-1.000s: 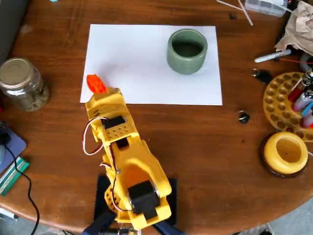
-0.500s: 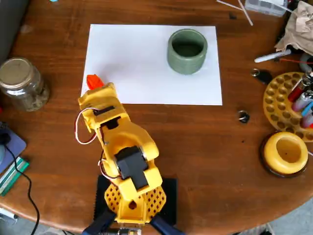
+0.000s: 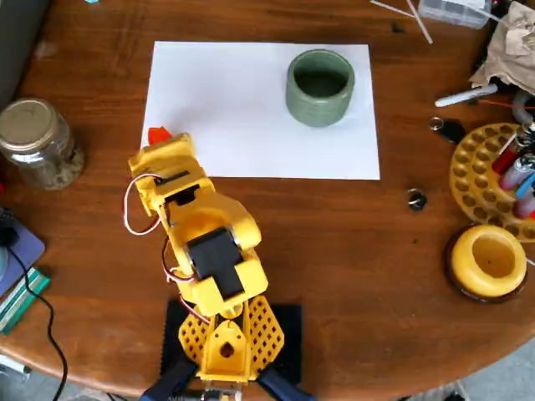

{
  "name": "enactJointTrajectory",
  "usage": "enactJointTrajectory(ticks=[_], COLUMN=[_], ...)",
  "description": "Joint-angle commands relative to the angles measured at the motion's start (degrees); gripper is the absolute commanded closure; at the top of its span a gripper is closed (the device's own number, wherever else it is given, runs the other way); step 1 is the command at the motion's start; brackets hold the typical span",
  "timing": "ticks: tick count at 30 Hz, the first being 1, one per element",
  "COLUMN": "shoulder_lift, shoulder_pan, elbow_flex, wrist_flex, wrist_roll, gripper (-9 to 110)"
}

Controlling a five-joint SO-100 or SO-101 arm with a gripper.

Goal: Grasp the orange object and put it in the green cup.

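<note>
Round, dark-brown wooden table [image 3: 359, 251] filled the overhead view, with a white paper sheet [image 3: 234, 109] laid across its upper middle. On the sheet's upper right stood the green cup [image 3: 320, 87], upright, mouth open, dark inside. The orange object [image 3: 158, 134] lay at the sheet's lower left edge, well apart from the cup; only a small part showed, the rest hidden under the yellow arm [image 3: 205, 242]. The gripper [image 3: 165, 150] sat directly over that piece. Whether the fingers were spread, closed or clamped on the piece could not be told, since the gripper body covered them.

Handling judgement: the orange object appeared to be small, rigid plastic, hence light and unlikely to deform. Its smooth surface could slip, so a hold across the narrow middle would seem safest. The cup looked thick-walled and stable.

Off the sheet stood a glass jar [image 3: 38, 142] at left, and a yellow perforated holder [image 3: 481, 163] and a yellow round holder [image 3: 489, 261] at right. No brand, label or legible writing was visible.
</note>
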Motion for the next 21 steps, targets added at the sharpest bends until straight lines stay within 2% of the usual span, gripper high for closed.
enactJointTrajectory(ticks=[1, 11, 21], shoulder_lift=[-1.49, -6.42, -7.03], shoulder_pan=[-0.44, -0.26, 2.02], elbow_flex=[-3.43, -6.06, -5.45], wrist_flex=[-0.97, -3.34, -3.34], wrist_roll=[0.35, 0.53, 0.53], gripper=[80, 82, 101])
